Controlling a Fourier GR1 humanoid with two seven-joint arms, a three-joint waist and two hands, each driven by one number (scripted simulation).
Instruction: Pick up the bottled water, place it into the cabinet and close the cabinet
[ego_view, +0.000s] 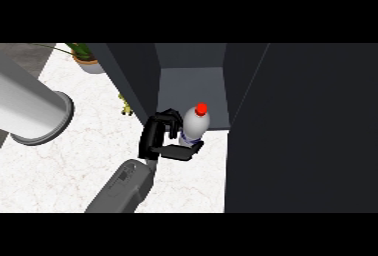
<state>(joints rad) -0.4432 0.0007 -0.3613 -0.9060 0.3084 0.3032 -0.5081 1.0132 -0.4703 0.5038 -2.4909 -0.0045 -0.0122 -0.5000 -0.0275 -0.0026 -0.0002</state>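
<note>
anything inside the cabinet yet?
The cabinet shows only its bare grey floor and back wall. The bottled water is at its front edge, held by the hand. Side walls hide the rest.

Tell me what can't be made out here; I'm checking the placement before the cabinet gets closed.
- Bottled water, head view: lower body hidden by the curled hand; whether it rests on the cabinet floor is unclear.
- Which hand this is: forearm only.
- Other hand: not in view.
- Cabinet door: cut off by the right edge.
</note>
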